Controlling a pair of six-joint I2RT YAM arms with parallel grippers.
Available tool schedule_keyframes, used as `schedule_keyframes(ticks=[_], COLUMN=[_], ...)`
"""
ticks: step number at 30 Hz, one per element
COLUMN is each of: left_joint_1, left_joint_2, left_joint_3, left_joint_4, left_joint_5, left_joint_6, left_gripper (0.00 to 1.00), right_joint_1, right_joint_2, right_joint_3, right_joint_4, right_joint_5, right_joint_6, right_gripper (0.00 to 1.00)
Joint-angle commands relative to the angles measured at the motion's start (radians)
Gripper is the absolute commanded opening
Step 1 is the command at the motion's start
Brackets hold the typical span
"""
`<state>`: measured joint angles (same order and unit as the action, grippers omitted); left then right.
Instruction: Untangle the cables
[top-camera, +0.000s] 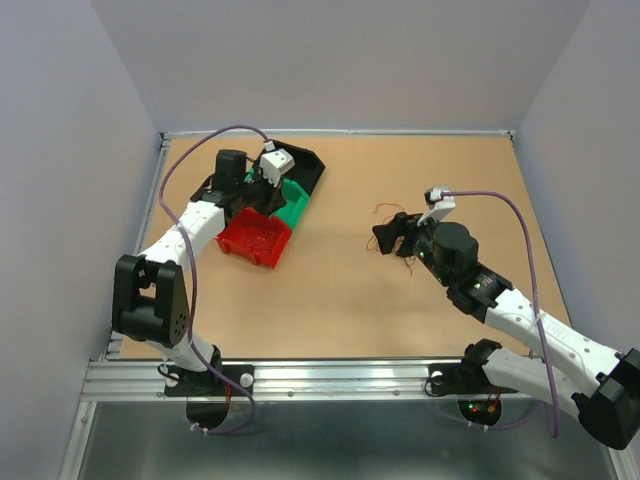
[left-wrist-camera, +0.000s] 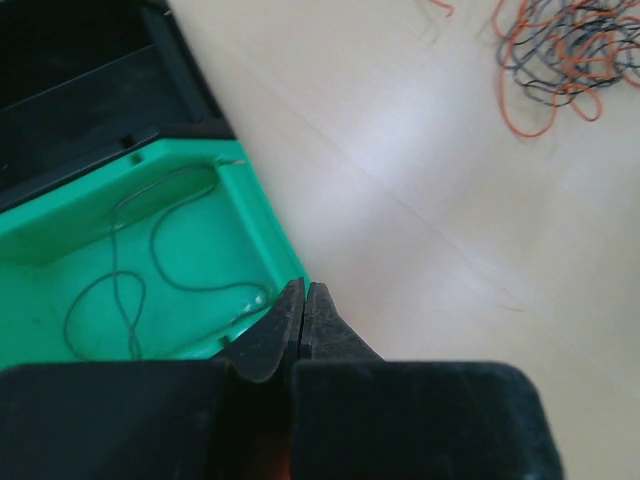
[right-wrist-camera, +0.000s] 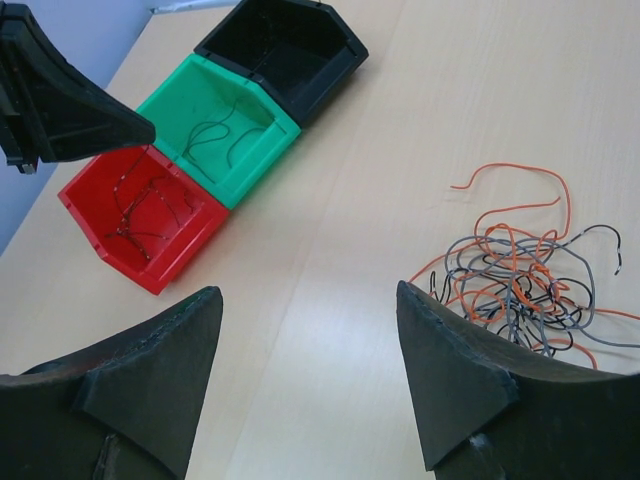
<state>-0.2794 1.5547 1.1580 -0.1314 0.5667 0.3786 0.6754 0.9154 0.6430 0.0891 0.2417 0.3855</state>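
The cables (right-wrist-camera: 520, 280) lie as a loose bunch of orange, grey and black thin wires on the table, below my open right gripper (right-wrist-camera: 310, 300), whose fingers hang well above them. In the top view the bunch (top-camera: 406, 260) is mostly hidden under the right gripper (top-camera: 388, 236). It also shows far off in the left wrist view (left-wrist-camera: 560, 50). My left gripper (left-wrist-camera: 305, 290) is shut with nothing seen between its tips, over the near rim of the green bin (left-wrist-camera: 250, 200). A thin dark wire (left-wrist-camera: 130, 280) lies in that bin.
Three bins stand in a row at the back left: black (right-wrist-camera: 285, 45), green (right-wrist-camera: 215, 125) and red (right-wrist-camera: 140, 215), the red one with thin wires in it. They also show in the top view (top-camera: 255, 238). The left gripper (right-wrist-camera: 60, 100) hangs above them.
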Motion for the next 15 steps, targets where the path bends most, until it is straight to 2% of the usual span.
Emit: schedule_keyframes(ticks=[1, 6, 10, 15], left_joint_1=[0.101, 0.149, 0.157, 0.158], left_joint_2=[-0.021, -0.042, -0.093, -0.113], left_joint_3=[-0.06, -0.141, -0.21, -0.244], left_joint_4=[0.049, 0.061, 0.023, -0.062], left_joint_5=[0.084, 0.038, -0.005, -0.065], left_joint_6=[0.08, 0.173, 0.317, 0.419], left_gripper=[0.0, 0.0, 0.0, 0.0], right_joint_1=[0.001, 0.001, 0.001, 0.001], right_joint_2=[-0.021, -0.015, -0.001, 0.043], right_joint_3=[-0.022, -0.014, -0.009, 0.01], right_joint_4=[0.043, 0.043, 0.043, 0.043], right_joint_5=[-0.013, -0.025, -0.035, -0.065], right_joint_6=[-0.002, -0.002, 0.0, -0.002], right_gripper=[0.75, 0.75, 0.75, 0.75])
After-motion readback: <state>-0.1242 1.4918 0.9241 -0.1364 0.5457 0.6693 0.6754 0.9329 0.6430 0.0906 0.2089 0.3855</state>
